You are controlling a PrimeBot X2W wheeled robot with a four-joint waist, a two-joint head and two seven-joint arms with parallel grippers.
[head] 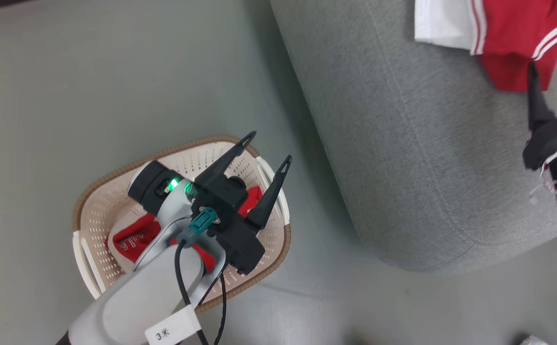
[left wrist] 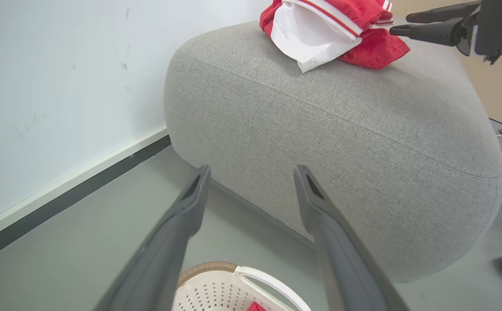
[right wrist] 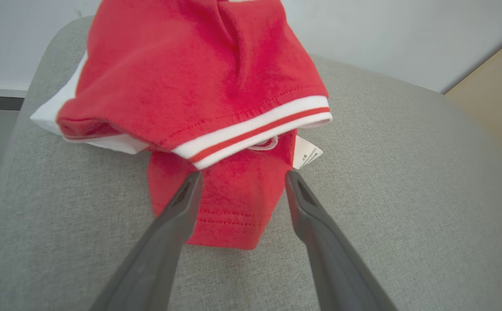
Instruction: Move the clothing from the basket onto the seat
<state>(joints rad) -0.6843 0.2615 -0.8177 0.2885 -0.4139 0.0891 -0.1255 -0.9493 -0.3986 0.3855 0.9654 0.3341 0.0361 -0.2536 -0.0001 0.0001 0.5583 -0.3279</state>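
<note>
First garment [head: 508, 43] on seat [head: 427, 143]; second garment [head: 132, 238] in basket [head: 97, 211] (on floor [head: 91, 72], left of seat).

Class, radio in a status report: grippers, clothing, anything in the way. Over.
Left gripper open above the basket. Right gripper open over one red garment on the seat. Second garment in the basket, under the left arm. No obstruction seen.

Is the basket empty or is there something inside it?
Not empty. A red garment with lettering lies inside the basket, partly hidden under the left arm.
</note>
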